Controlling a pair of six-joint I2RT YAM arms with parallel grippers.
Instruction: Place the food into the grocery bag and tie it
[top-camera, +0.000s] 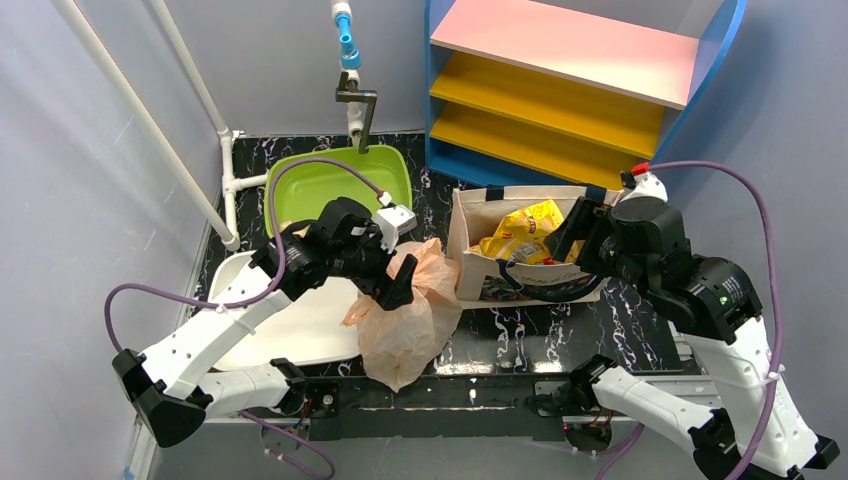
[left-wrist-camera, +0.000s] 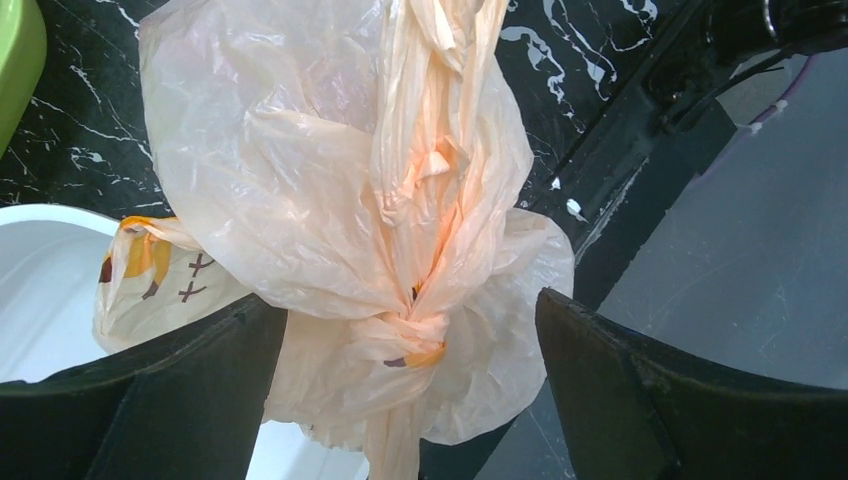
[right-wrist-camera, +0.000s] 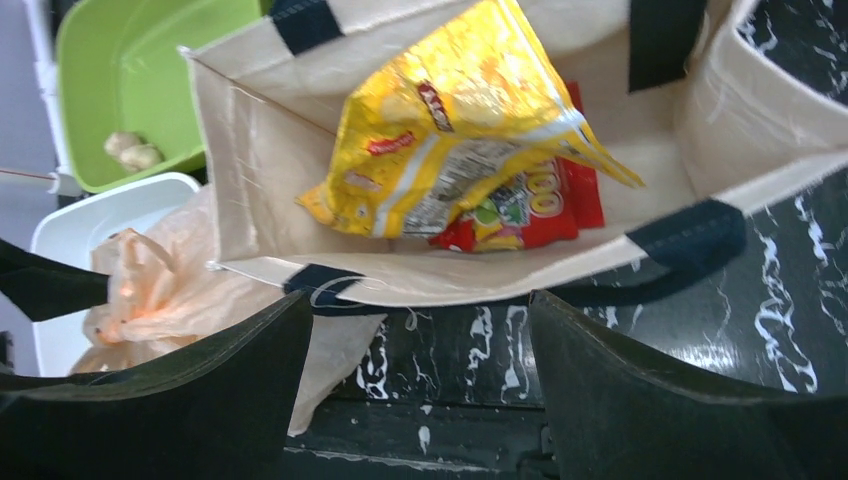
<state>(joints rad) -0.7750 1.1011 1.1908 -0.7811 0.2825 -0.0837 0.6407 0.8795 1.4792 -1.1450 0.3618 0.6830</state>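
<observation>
The grocery bag (top-camera: 405, 325), thin beige plastic, lies bunched on the black table between the white tray and the canvas tote. Its handles are twisted into a knot (left-wrist-camera: 415, 335). It also shows in the right wrist view (right-wrist-camera: 150, 290). My left gripper (top-camera: 395, 282) is open just above it, with its jaws either side of the knot (left-wrist-camera: 408, 305). My right gripper (top-camera: 565, 238) is open and empty over the tote's near edge (right-wrist-camera: 420, 300). What is inside the plastic bag does not show. A crinkly yellow packet (right-wrist-camera: 450, 140) and a red packet (right-wrist-camera: 565, 200) lie in the tote.
The cream canvas tote (top-camera: 467, 250) with navy handles stands right of the bag. A green basin (top-camera: 330, 180) holding pale lumps (right-wrist-camera: 130, 150) sits at the back. A white tray (top-camera: 290, 330) lies on the left. A coloured shelf (top-camera: 580, 80) and white pipes stand behind.
</observation>
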